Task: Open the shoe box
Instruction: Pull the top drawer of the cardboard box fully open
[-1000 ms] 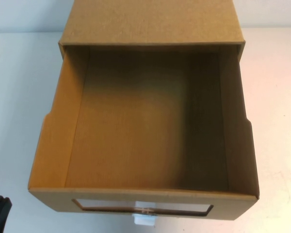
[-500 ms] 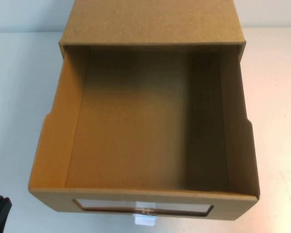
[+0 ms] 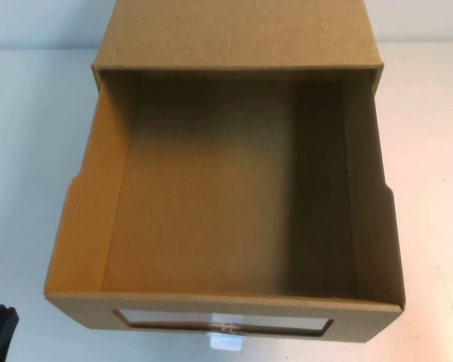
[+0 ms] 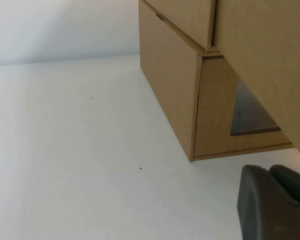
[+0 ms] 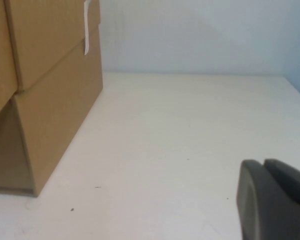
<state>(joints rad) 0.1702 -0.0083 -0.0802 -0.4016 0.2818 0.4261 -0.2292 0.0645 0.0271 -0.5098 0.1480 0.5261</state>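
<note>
Two shoe boxes stacked on table [image 3: 30, 113], the upper one's drawer [image 3: 83, 226] drawn out toward the robot, bearing one white tab [image 3: 225, 341]. Left gripper [image 4: 268, 172] and right gripper [image 5: 264, 164], both pinched closed and empty, sit low beside its front corners.

No text, brand, number or sign could be read anywhere. The shoe boxes [image 3: 234, 45] showed only plain brown cardboard. A small white tab [image 3: 225, 341] stuck out at the middle of the upper box's near front face, and no marking could be made out on it. A narrow white strip [image 5: 85, 42] on an upper corner of the upper box, seen from the right wrist, looked blank as well.
</note>
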